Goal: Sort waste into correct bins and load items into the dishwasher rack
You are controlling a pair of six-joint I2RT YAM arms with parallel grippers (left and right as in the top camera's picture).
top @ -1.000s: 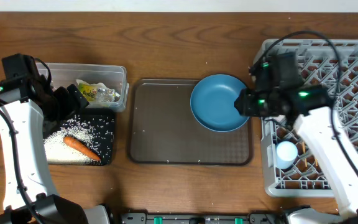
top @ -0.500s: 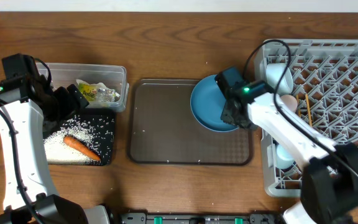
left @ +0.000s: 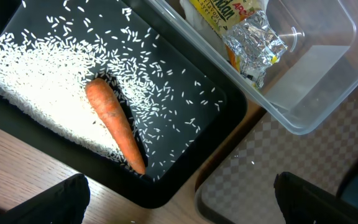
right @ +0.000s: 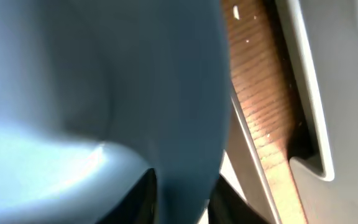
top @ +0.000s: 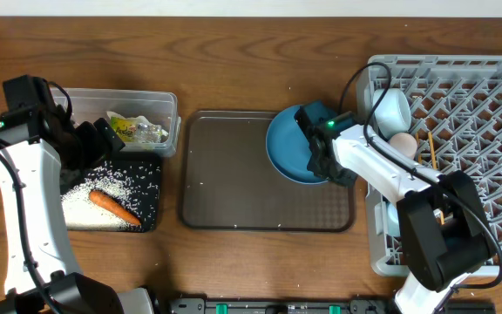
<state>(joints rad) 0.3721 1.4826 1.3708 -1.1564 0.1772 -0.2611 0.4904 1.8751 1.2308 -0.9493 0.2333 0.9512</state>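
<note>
Two arms work over the wooden worktop (top: 234, 61). On the right, the claw (right: 182, 198) is closing on the right-hand rim of the blue plate (top: 290, 148), which sits over the right end of the dark-brown serving tray (top: 234, 192), just beside the grey rack (top: 486, 131). On the left, the claw (left: 185, 208) hangs released with its fingers spread wide above the black tray (top: 152, 209), where the carrot (top: 114, 207) lies against a heap of white rice (top: 85, 199). Right behind it, the clear tub (top: 168, 109) holds the crumpled wrapper (top: 133, 131). A pale cup (top: 390, 109) and wooden chopsticks (top: 429, 148) rest along the rack's left side
</note>
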